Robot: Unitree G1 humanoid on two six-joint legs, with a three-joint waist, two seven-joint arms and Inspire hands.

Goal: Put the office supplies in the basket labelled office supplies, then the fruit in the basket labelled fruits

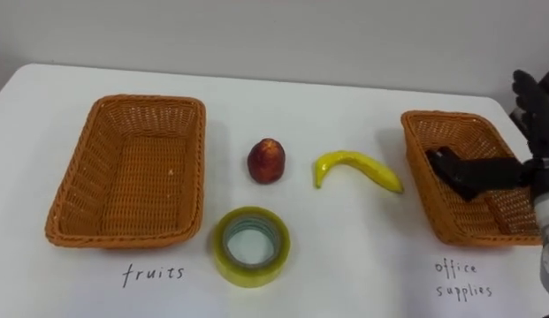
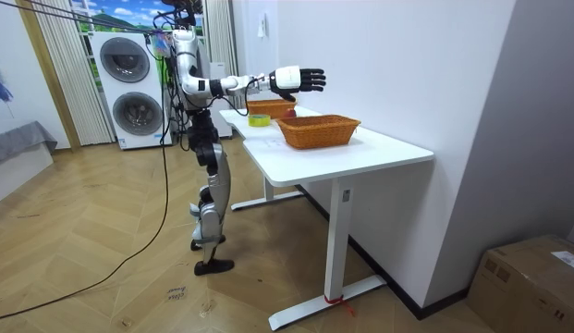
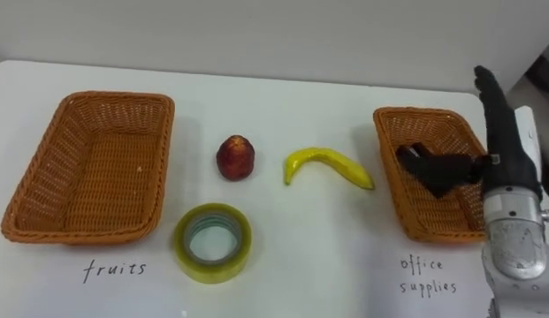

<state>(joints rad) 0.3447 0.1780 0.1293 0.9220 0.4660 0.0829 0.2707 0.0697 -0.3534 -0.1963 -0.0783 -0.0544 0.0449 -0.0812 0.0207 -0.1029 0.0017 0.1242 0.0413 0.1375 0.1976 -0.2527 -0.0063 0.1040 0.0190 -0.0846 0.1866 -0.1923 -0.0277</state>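
An empty wicker basket [image 1: 133, 172] labelled for fruits stands on the left of the white table [image 1: 345, 265]. Between the baskets lie a red apple [image 1: 266, 161], a yellow banana [image 1: 355, 167] and a roll of yellowish tape [image 1: 250, 246]. The right wicker basket [image 1: 433, 199], labelled for office supplies, looks empty. My right hand [image 3: 508, 155] hovers over that basket's right side, open with straight fingers, the thumb stretched out sideways. The room view shows the same hand [image 2: 296, 79] stretched out above the table.
Handwritten labels sit on the table in front of each basket. I stand at the table's long side, a wall behind it. In the room view a washing machine [image 2: 129, 83] stands behind me and a cardboard box [image 2: 531, 277] sits on the floor at lower right.
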